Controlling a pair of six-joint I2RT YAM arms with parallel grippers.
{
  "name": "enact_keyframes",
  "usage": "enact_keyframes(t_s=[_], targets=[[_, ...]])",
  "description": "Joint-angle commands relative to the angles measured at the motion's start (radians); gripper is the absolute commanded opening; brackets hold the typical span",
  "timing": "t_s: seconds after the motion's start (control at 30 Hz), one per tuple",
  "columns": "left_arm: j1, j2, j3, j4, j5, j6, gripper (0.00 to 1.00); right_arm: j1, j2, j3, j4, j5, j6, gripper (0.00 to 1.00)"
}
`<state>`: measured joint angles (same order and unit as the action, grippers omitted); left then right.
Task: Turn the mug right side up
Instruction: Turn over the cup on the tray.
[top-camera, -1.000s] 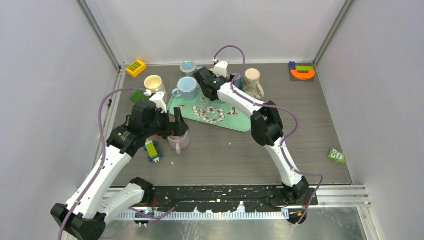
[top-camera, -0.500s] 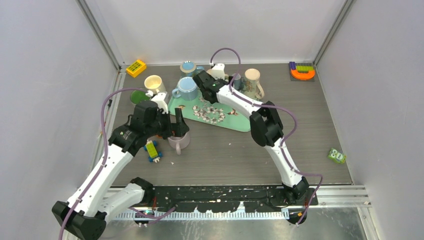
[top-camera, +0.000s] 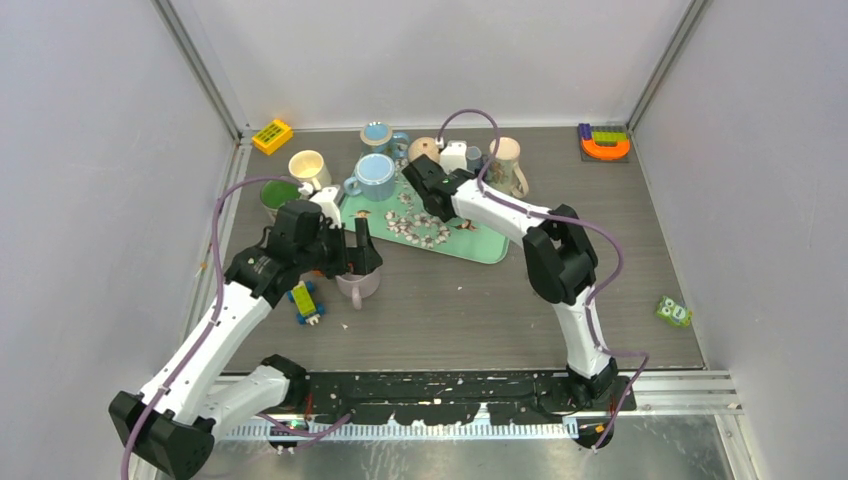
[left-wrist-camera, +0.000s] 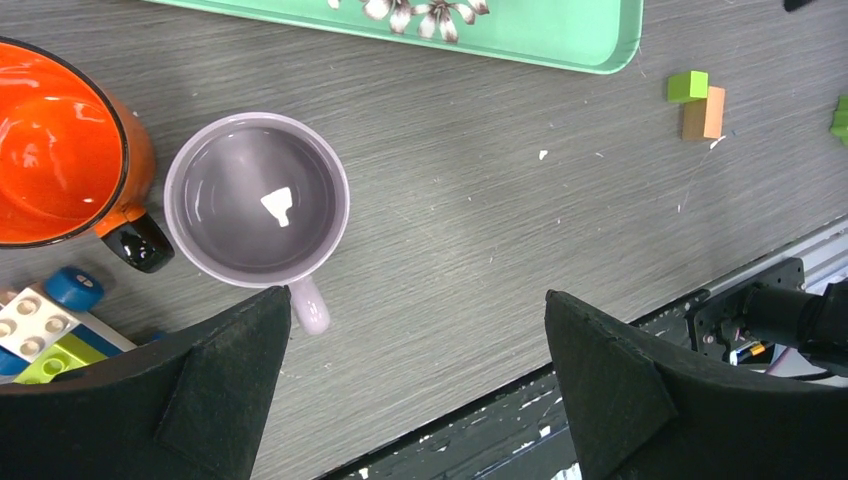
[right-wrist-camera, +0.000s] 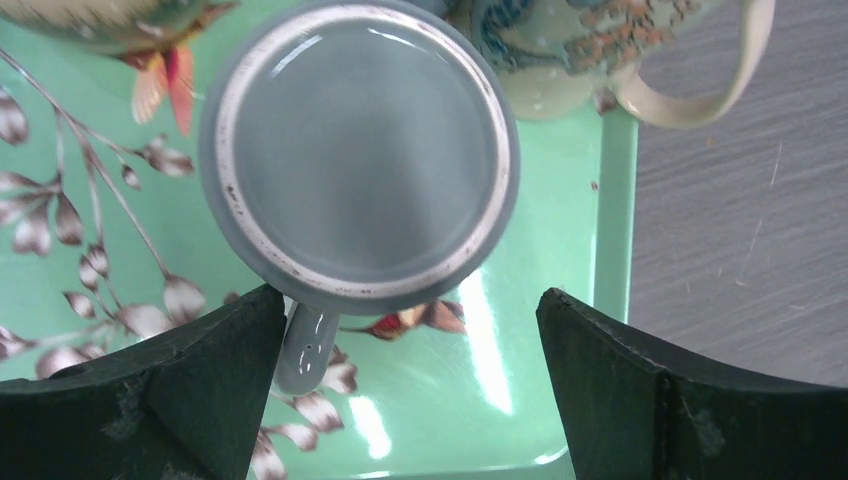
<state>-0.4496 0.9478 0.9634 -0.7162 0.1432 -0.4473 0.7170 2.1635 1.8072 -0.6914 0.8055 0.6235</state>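
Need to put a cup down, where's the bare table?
Bare tabletop lies right of the mint tray, between the orange toy at the back and the green toy near the front. Mugs crowd the tray's back and left side.

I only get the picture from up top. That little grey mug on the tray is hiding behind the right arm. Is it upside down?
Observer: Yes. In the right wrist view the grey mug shows its flat bottom facing up, standing on the green tray.
Operator: Is it being grabbed?
Observer: No. The right gripper is open, one finger at each side of that picture, not closed on the mug.
Operator: What's inside the purple mug?
Observer: The left wrist view looks straight into it. It stands mouth up, with one small white scrap at the bottom.
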Motion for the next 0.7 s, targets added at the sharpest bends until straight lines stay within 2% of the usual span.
enact_keyframes(t_s=[0.0, 0.17, 0.4, 0.53, 0.67], targets=[[0.005, 0.004, -0.004, 0.041, 0.034, -0.017, 1.0, -0.003, -0.14, -0.097, 0.003, -0.041, 0.032, 1.0], [0.005, 0.01, -0.012, 0.054, 0.051, -0.033, 1.0, -0.026, -0.234, -0.226, 0.058, -0.14, 0.047, 1.0], [0.005, 0.034, -0.022, 0.072, 0.083, -0.057, 1.0, -0.133, -0.357, -0.445, 0.276, -0.465, 0.007, 0.95], [0.005, 0.05, -0.032, 0.09, 0.102, -0.076, 1.0, -0.167, -0.386, -0.487, 0.324, -0.544, -0.01, 0.92], [0.005, 0.058, -0.039, 0.108, 0.108, -0.094, 1.0, -0.168, -0.37, -0.458, 0.321, -0.573, -0.041, 0.87]])
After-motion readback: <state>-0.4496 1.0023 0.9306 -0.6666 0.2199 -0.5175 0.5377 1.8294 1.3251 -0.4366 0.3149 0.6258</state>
